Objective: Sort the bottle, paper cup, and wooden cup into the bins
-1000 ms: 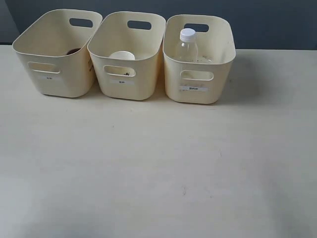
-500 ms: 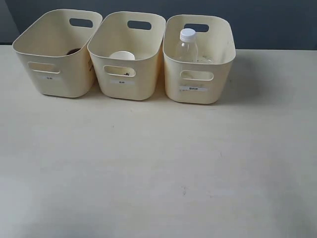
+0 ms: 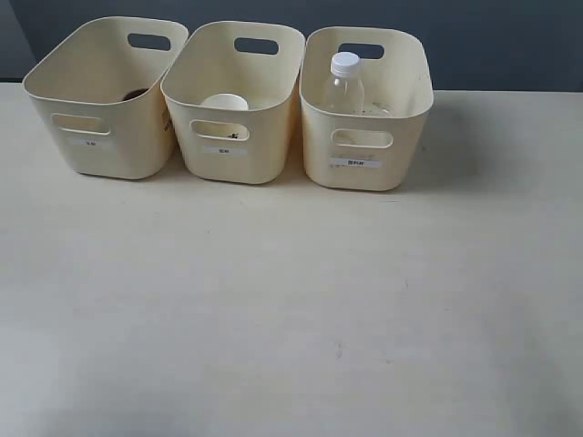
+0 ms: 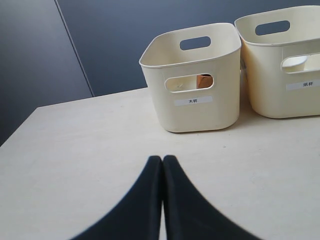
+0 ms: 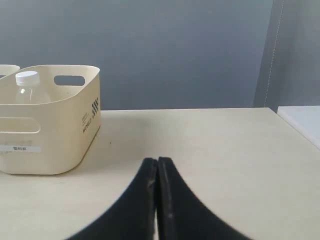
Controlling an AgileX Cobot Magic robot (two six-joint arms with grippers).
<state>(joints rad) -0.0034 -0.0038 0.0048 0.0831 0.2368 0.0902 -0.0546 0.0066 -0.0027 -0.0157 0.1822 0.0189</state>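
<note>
Three cream-yellow bins stand in a row at the back of the table. In the right bin [image 3: 366, 168] the clear bottle [image 3: 343, 86] stands upright; its white cap [image 5: 27, 78] also shows in the right wrist view. The paper cup [image 3: 224, 103] sits in the middle bin [image 3: 232, 164]. Only a dark sliver of the wooden cup [image 3: 135, 94] shows in the left bin [image 3: 100, 159]; a brown patch of it [image 4: 203, 80] shows through the handle hole. My left gripper [image 4: 162, 159] and right gripper [image 5: 157, 161] are shut and empty over the table, both outside the exterior view.
The pale table [image 3: 291, 300] spreads in front of the bins. A dark wall [image 3: 492, 41] stands behind them. The table's right edge [image 5: 295, 125] shows in the right wrist view, its left corner [image 4: 30, 112] in the left wrist view.
</note>
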